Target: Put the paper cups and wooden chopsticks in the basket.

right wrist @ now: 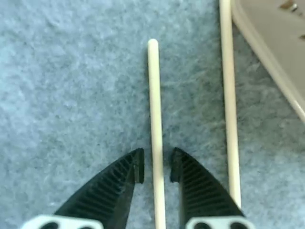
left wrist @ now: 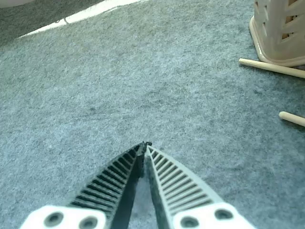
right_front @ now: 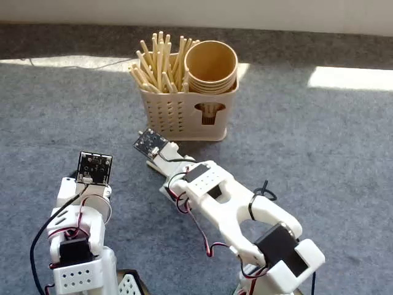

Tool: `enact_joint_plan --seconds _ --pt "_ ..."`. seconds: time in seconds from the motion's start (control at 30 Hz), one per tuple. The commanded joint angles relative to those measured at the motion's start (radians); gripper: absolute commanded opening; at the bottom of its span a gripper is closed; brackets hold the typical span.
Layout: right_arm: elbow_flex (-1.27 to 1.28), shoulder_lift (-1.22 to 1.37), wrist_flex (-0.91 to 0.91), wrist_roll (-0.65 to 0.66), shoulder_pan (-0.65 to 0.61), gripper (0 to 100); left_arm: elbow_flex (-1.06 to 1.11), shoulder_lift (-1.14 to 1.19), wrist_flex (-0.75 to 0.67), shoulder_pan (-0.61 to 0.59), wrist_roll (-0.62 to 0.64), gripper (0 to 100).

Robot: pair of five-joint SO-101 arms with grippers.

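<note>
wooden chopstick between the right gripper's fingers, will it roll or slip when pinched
The pale round wooden chopstick looks thin, stiff and light, so it should lift without bending. Its smooth round shaft could roll on the grey carpet if the right gripper closes off-centre, though the fuzzy pile likely damps that.

Cups (right_front: 210, 64) stacked in basket (right_front: 175, 117); two chopsticks (right wrist: 155, 119) outside

Daylight, bright overall. High view: hard sunlit patches (right_front: 350, 78) on the grey mat (right_front: 319, 160) along the far side, near-white glare; basket (right_front: 184, 120) front face in soft shade. Left wrist view: a bright strip (left wrist: 90, 12) at the far edge; shadows elsewhere faint.
</note>
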Motion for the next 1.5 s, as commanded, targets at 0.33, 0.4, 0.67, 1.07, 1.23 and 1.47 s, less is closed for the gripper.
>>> enact_joint_plan --seconds 0.33,0.4,0.67,1.07,1.23,1.47 --pt "-0.09 0.002 0.243 0.115 -0.01 0.4 0.019 -0.007 0.005 -0.01 -0.006 0" --pt "-0.108 0.002 0.295 0.117 -0.008 0.4 0.019 -0.007 0.005 -0.01 -0.006 0" --pt "-0.105 0.002 0.374 0.118 -0.008 0.4 0.019 -0.007 0.005 -0.005 -0.006 0" --pt "-0.015 -0.338 0.447 0.112 0.058 0.4 0.019 -0.007 0.002 -0.005 -0.003 0" --pt "0.116 -0.535 0.321 0.044 0.074 0.4 0.019 -0.007 0.002 -0.005 -0.003 0" --pt "0.214 -0.742 0.205 -0.132 0.074 0.4 0.019 -0.007 0.002 -0.005 -0.003 0"
